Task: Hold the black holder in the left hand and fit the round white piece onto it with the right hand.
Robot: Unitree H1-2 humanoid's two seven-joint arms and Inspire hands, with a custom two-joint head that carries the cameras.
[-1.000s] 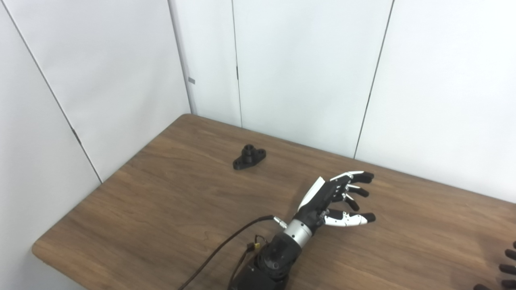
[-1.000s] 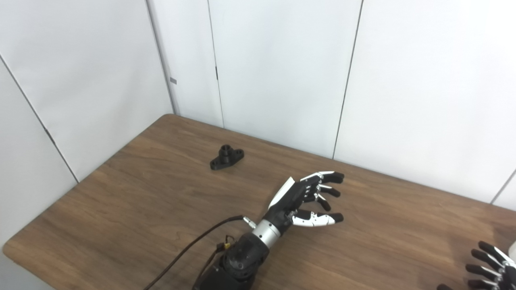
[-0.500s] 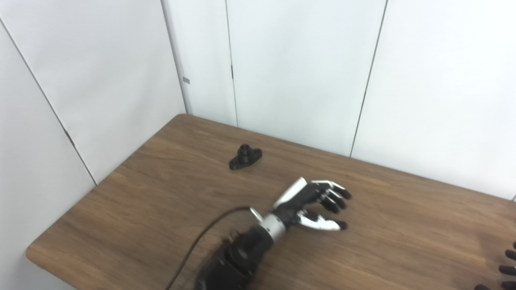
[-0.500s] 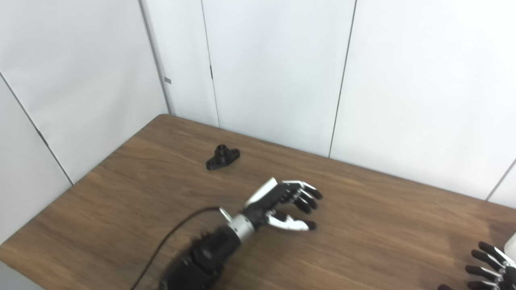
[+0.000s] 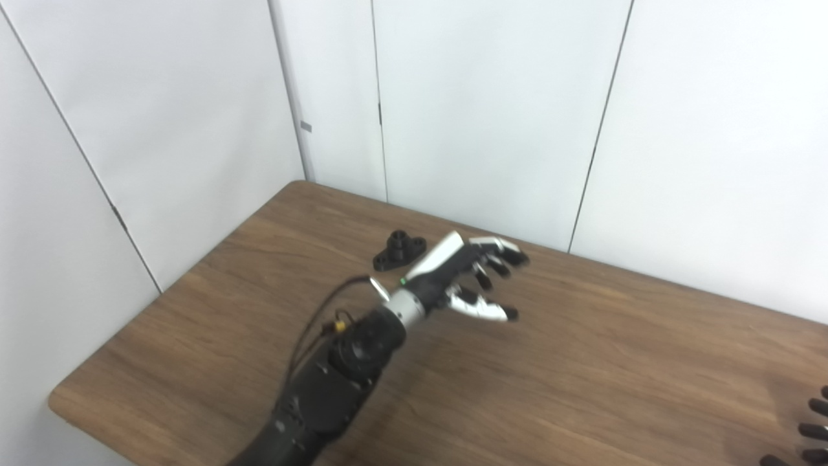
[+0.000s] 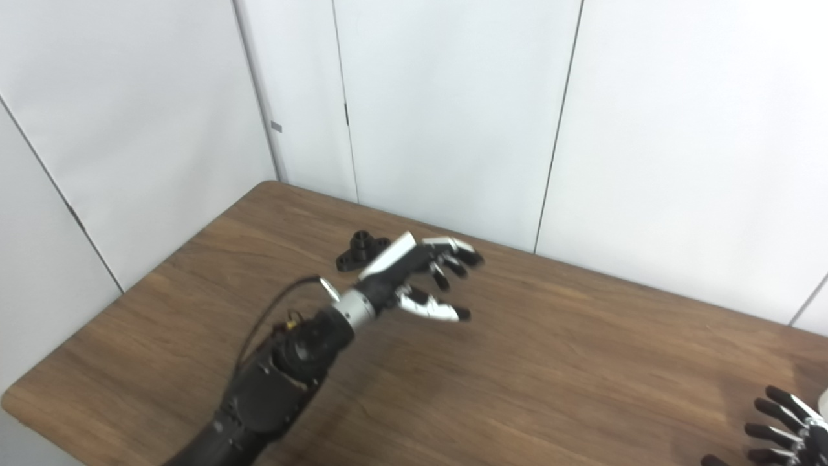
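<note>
One black holder (image 5: 399,250) on the table (image 5: 582,362), far-left area, lying flat on its flange with the short round boss pointing up. Nothing touches it.

Two hands in view. Left hand (image 5: 467,278) is raised above the table just right of the holder, arm reaching in from the near-left. Fingers (image 5: 501,251) spread and slightly curled, thumb apart below them, nothing in the grasp (so empty, fingers apart). In the right eye view the back of the hand overlaps the holder's right end; in the left eye view a narrow gap shows between them, so it sits beside the holder, not on it. One dark cable (image 5: 317,320) loops off the wrist down along the forearm.

Right hand (image 6: 786,424) is only partly visible at the near-right corner: black fingers spread apart, low by the table edge, far from the holder. Nothing visible between the fingers; the palm is cut off by the frame.

A sliver of something white (image 6: 823,401) shows at the right frame edge just beyond that hand; can't tell if it's the round white piece.

White wall panels (image 5: 491,110) behind the table on the far and left sides.
</note>
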